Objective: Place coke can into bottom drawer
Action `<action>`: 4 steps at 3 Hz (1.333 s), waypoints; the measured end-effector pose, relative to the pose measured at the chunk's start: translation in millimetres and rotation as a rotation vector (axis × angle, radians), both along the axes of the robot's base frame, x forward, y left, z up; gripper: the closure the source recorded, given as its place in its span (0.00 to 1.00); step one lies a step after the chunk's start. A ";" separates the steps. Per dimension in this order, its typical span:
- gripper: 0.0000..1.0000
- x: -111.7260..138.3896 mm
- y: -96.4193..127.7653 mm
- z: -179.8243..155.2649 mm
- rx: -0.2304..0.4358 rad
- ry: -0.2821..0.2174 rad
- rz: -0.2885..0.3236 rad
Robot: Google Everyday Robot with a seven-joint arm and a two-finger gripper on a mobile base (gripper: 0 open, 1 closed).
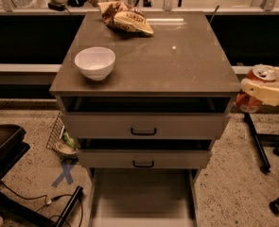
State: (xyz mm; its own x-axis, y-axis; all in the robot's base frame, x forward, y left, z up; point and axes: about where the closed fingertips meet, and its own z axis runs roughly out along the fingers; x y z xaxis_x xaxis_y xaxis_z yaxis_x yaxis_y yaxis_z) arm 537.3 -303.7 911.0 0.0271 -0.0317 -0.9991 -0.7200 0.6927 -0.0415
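The coke can point(250, 98), red with a silver top, is at the right edge of the camera view, beside the cabinet's top right corner and a little above its top level. My gripper point(264, 90) is shut on it, with a cream finger point(264, 91) wrapped across the can's upper part. The bottom drawer point(143, 195) of the beige-grey cabinet is pulled out toward me, showing a pale flat interior with nothing in it. The can is off to the right of the drawer and well above it.
A white bowl point(95, 63) and a chip bag point(125, 18) sit on the cabinet top point(177, 60). The two upper drawers point(143, 126) have black handles. A black chair base point(266, 150) stands to the right. Black equipment and cables point(16, 174) lie at the left.
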 end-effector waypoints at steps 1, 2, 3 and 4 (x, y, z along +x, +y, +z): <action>1.00 -28.3 27.8 -50.7 0.086 -0.008 0.068; 1.00 -69.2 58.8 -107.0 0.126 -0.046 0.161; 1.00 -108.6 100.8 -178.7 0.058 -0.117 0.286; 1.00 -122.8 136.5 -248.6 -0.049 -0.169 0.382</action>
State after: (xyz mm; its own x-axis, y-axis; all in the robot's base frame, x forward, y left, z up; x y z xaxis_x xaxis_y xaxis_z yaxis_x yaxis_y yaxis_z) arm 414.5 -167.2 662.4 0.2093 -0.0345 -0.9772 -0.9051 0.3715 -0.2070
